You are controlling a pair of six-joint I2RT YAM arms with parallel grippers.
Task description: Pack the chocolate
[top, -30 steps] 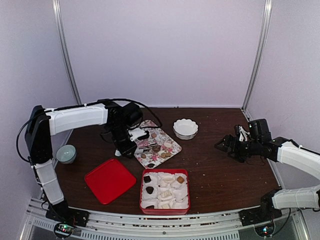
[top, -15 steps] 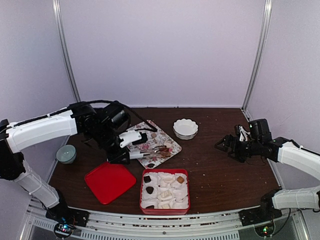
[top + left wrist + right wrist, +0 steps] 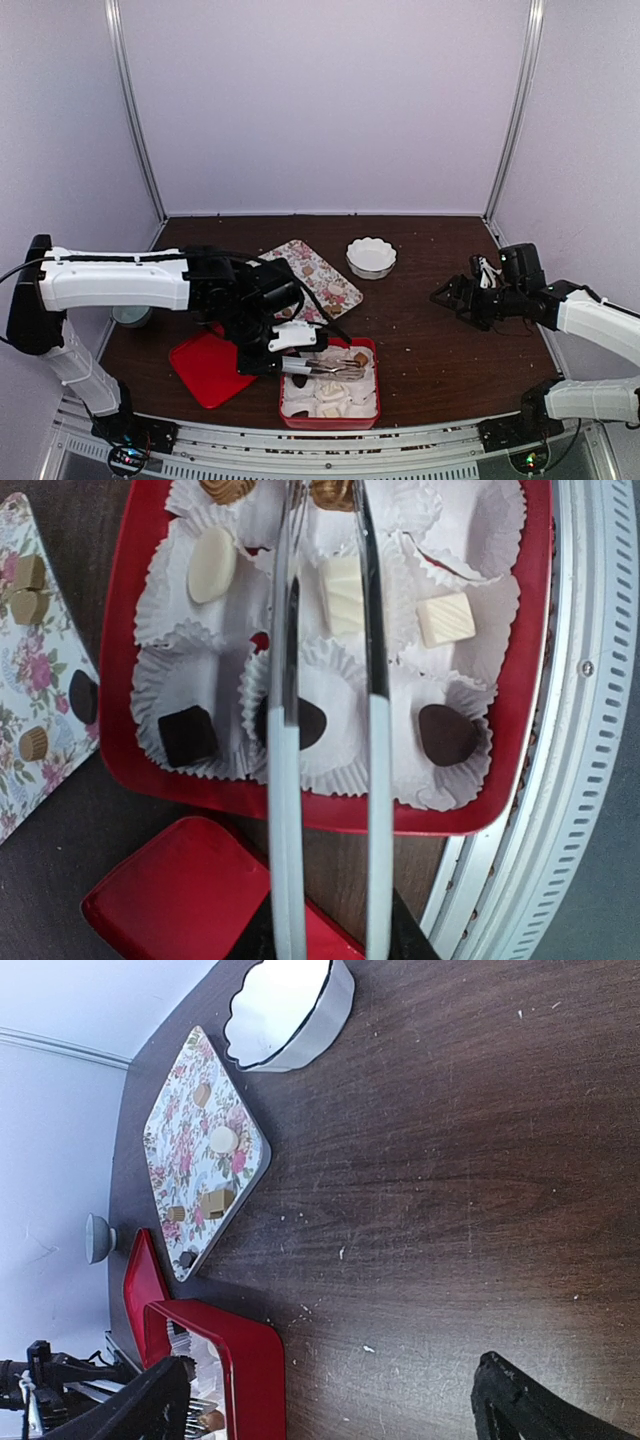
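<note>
Chocolates (image 3: 297, 723) fill most paper cups (image 3: 470, 520) in the red box (image 3: 118, 680); one looks empty, and several more lie on the floral tray (image 3: 175, 1150). Left hand (image 3: 283, 360) clamps tongs (image 3: 283, 780), tips around a tan piece (image 3: 330, 492). Right hand (image 3: 448, 294) gapes empty over the desk (image 3: 450, 1160).

Top view: you get soft, even light from overhead and a lilac cast on the walls. Shadows on the worktop (image 3: 440, 330) are faint and diffuse. The picture is soft, fine detail lost.

Left wrist view: bright. The paper cups (image 3: 470, 525) run near pure white, folds clearly reading. The tongs (image 3: 378, 740) sit close to the lens, blurred toward the bottom edge, with glare along both blades.

Right wrist view: worktop grain sharp, pale sheen across it. The right fingers (image 3: 530, 1410) are 2 black silhouettes. The white bowl (image 3: 330, 1010) is overexposed inside.
</note>
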